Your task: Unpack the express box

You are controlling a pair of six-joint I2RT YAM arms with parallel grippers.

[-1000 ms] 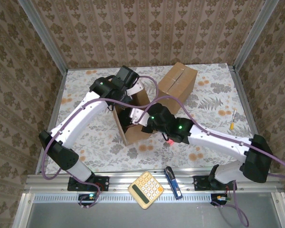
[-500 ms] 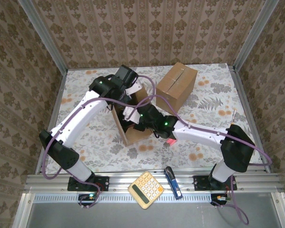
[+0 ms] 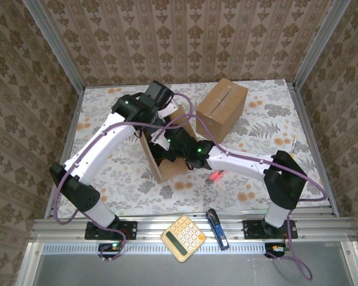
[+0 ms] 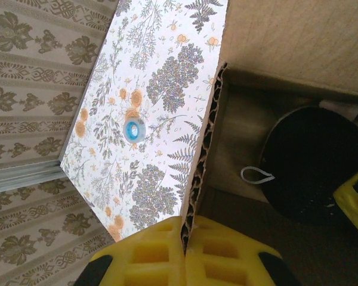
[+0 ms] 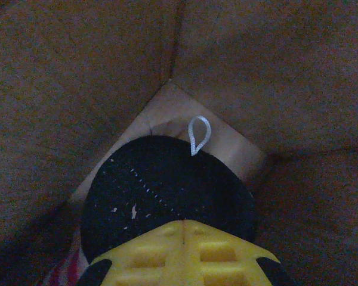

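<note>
on the floral counter, the left tool clamps a wall of the open brown cardboard box; inside, the closed right tool sits at a black round knitted pad. a shallow pinch could drop it.

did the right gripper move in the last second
Yes. Against the closed box, the right gripper went left, deeper into the open box.

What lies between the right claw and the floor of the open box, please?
A round black pad with a white loop rests there, shown in the right wrist view.
</note>
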